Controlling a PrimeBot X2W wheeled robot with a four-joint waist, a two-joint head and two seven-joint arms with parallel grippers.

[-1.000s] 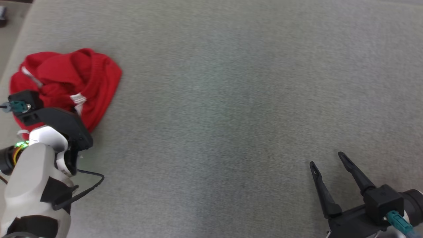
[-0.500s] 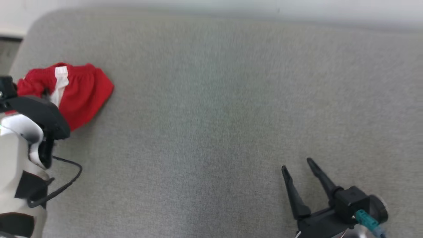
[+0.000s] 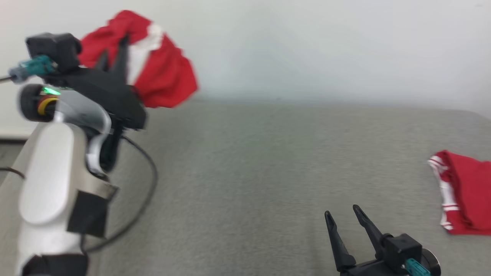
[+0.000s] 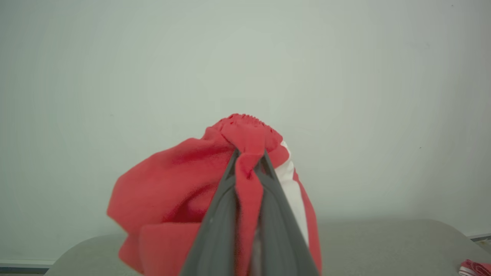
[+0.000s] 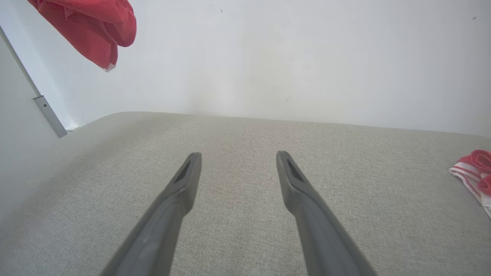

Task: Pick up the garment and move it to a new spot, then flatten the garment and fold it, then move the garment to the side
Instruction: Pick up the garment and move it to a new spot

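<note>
Head view: left gripper (image 3: 114, 53) is sitting at 10 o'clock, raised in front of the pale wall (image 3: 307, 46), with its fingers (image 3: 123, 50) clamping a bunch of the red garment (image 3: 165, 76). Garment is hanging clear of the grey tabletop (image 3: 249, 172), its white stripe showing just beside the fingers. Right gripper (image 3: 341, 211) is sitting at 5 o'clock, low over the tabletop, fingers spread and holding nothing. Second red garment (image 3: 468, 191), white-trimmed, is lying on the tabletop at 4 o'clock, cut off by the frame edge and well apart from both grippers.

Left wrist view: left gripper (image 4: 249, 157) fingers (image 4: 218, 222) are pinching a fold of the garment (image 4: 172, 191) near its gathered band at 12 o'clock of the tips. Rest of the cloth is drooping toward 7 o'clock, white stripe at 4 o'clock. Tabletop (image 4: 383, 245) is lying below, second red garment (image 4: 473, 266) peeking in at 4 o'clock.

Right wrist view: right gripper (image 5: 238, 155) fingers (image 5: 172, 207) are standing wide apart over bare tabletop (image 5: 115, 172), touching no cloth. Garment (image 5: 92, 27) is dangling at 11 o'clock, off the surface. Second red garment (image 5: 473, 168) is lying at 3 o'clock.
</note>
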